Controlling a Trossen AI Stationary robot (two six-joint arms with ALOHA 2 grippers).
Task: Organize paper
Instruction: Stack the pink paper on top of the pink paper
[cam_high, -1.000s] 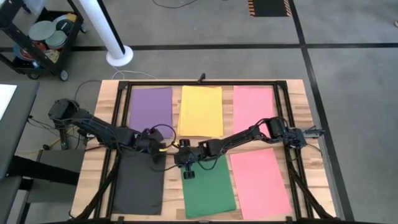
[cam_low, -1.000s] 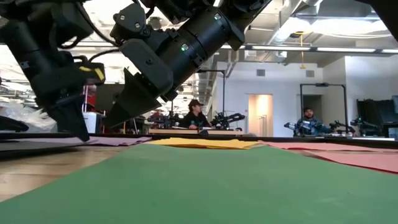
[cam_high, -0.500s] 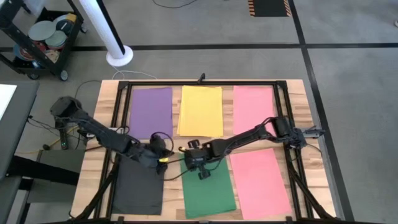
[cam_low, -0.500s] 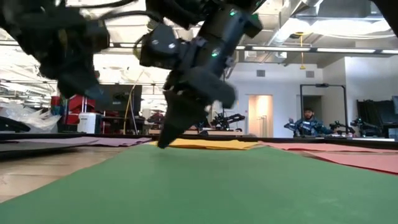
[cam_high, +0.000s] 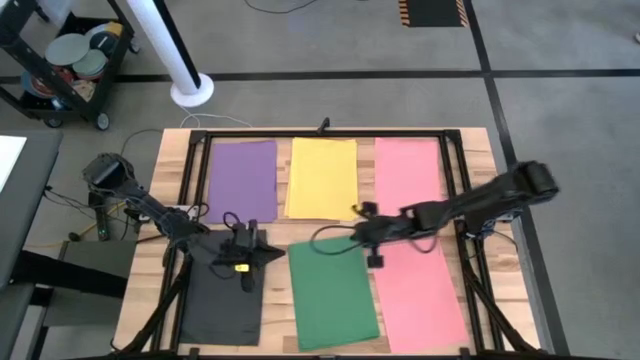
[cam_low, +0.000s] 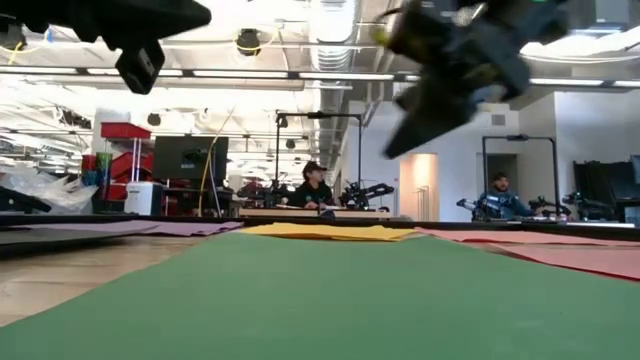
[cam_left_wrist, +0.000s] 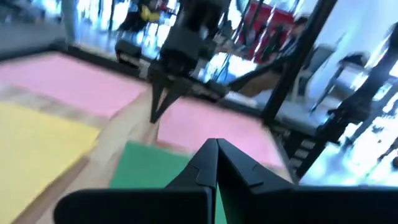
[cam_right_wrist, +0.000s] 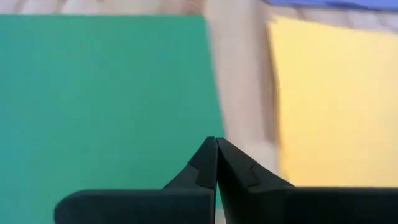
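Paper lies in six places on my desk (cam_high: 170, 180), three far and three near: purple sheet (cam_high: 241, 180), yellow sheets (cam_high: 323, 178) and far pink sheet (cam_high: 407, 170), then black sheet (cam_high: 222, 300), green sheet (cam_high: 332, 293) and near pink sheet (cam_high: 418, 295), so I judge the sorting nearly done. My left claw (cam_high: 268, 254) hangs clenched and empty by the black sheet's far right corner, my right claw (cam_high: 352, 229) clenched and empty above the bare gap between yellow and green. Wood strips between sheets leave me open room.

Matt, smooth green paper sheet (cam_high: 333, 294) lies flat on the pale, grainy wooden plank worktop (cam_high: 145, 262), framed by black metal rails (cam_high: 320, 132).
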